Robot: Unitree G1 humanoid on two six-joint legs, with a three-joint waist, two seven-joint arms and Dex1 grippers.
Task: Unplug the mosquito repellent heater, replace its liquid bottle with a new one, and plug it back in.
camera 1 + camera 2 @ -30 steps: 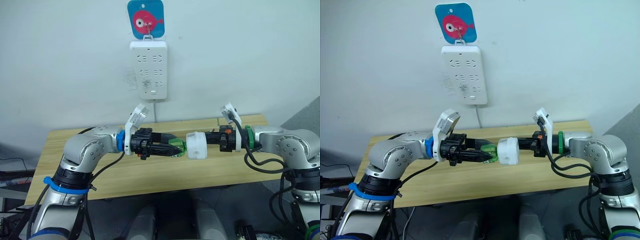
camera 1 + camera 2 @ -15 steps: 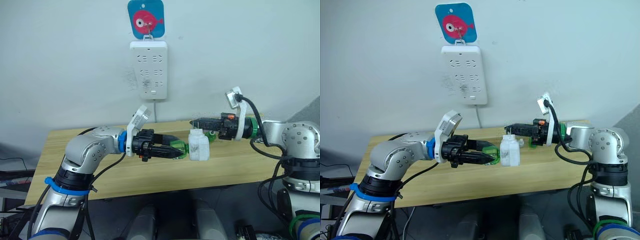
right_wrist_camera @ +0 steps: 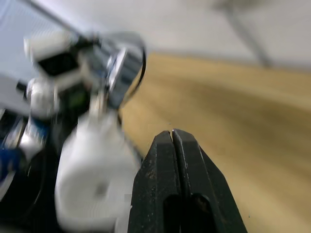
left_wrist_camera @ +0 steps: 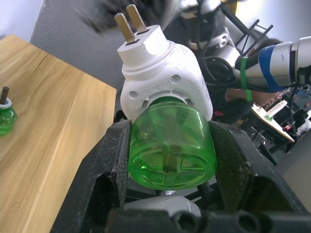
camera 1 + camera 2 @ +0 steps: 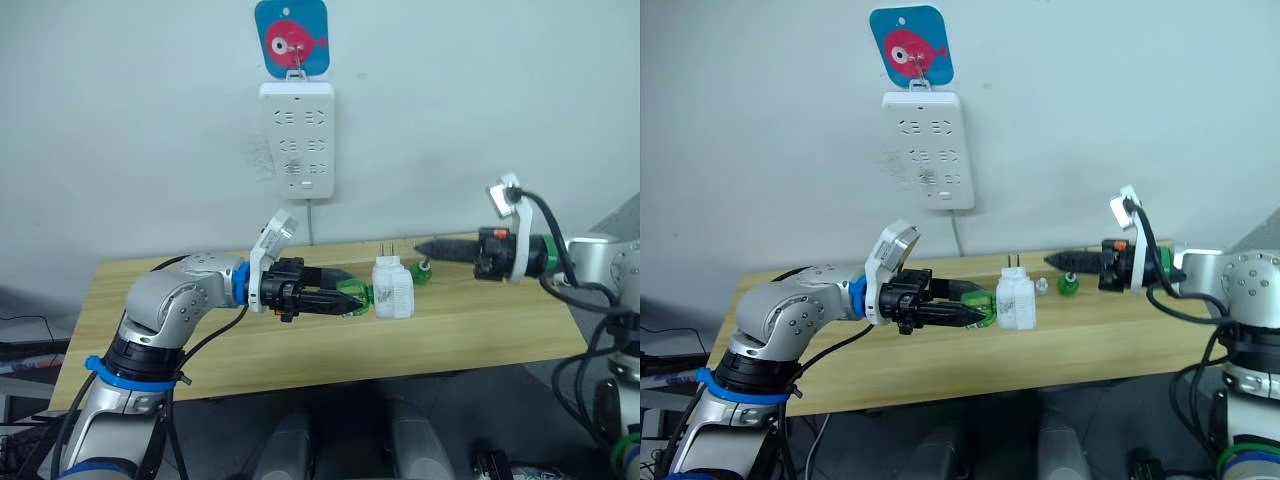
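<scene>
Heater (image 5: 393, 290) mid-frame above the wooden table (image 5: 250, 345), held out sideways by way of its green bottle (image 4: 170, 145), prongs pointing up. Left gripper (image 5: 350, 297) clamped on that bottle, so plainly the nearer arm. Right gripper (image 5: 425, 246) at right of centre, closed on nothing, tip just beside the heater's upper right. Wall socket strip (image 5: 297, 138) straight above in upper centre. Second small green bottle (image 5: 1067, 285) standing on the table behind.
</scene>
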